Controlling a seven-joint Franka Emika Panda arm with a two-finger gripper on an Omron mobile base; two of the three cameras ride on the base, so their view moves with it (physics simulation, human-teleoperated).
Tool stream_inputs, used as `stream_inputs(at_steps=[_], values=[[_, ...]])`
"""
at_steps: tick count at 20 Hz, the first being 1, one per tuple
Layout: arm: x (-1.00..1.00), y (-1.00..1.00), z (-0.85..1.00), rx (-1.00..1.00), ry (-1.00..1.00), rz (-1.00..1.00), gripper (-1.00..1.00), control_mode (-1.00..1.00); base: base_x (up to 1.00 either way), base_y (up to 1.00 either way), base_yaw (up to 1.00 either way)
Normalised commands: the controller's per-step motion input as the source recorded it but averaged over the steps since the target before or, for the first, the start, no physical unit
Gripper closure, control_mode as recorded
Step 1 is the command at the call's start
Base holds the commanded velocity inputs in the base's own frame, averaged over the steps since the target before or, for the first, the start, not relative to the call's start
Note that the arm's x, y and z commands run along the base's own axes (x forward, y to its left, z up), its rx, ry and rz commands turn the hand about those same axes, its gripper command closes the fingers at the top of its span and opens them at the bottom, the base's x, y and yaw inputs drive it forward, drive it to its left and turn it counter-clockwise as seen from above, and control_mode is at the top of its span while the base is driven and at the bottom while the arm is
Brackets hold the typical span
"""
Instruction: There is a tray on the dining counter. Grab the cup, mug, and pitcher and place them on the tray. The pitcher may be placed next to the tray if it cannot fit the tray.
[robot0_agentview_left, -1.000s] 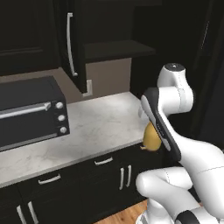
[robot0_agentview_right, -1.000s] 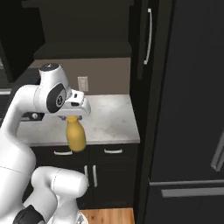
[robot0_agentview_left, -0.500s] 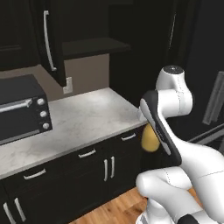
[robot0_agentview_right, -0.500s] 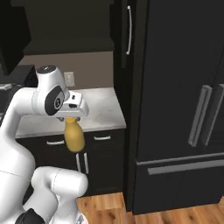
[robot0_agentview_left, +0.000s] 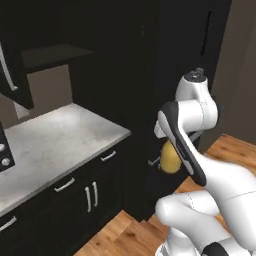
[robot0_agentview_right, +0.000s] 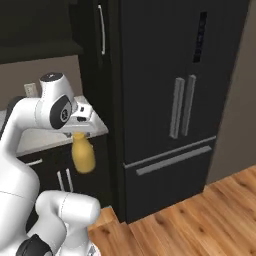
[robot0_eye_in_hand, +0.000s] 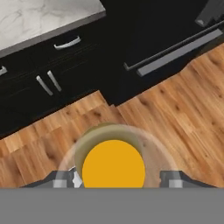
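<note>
The robot's base has turned, so the marble counter (robot0_agentview_left: 55, 140) now sits off to the side and a big black fridge (robot0_agentview_right: 170, 100) has come into view. The fingers (robot0_eye_in_hand: 114, 175) stay clamped on the pitcher (robot0_agentview_right: 83, 155), which hangs under them above the wood floor (robot0_eye_in_hand: 175, 113).

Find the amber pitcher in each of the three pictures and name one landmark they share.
Left base view: the pitcher peeks out right of centre, partly behind the white arm.
Right base view: it hangs left of centre, beneath the pincer.
Hand view: seen from above, bottom centre, between the pincer's fingertips.
Shared landmark: the marble counter above dark cabinets.
</note>
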Motion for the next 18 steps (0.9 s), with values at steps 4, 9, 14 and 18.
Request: stream_inputs(at_steps=[4,9,14,18], values=[[0.0,0.0,0.0,0.0,0.0,0.0,1.0,1.0,-0.84,0.11,-0.48],[0.0,0.0,0.0,0.0,0.0,0.0,1.0,1.0,-0.95,0.22,-0.4],[0.0,0.0,0.0,0.0,0.0,0.0,1.0,1.0,-1.0,0.26,-0.34],[0.0,0.0,0.0,0.0,0.0,0.0,1.0,1.0,-1.0,0.26,-0.33]])
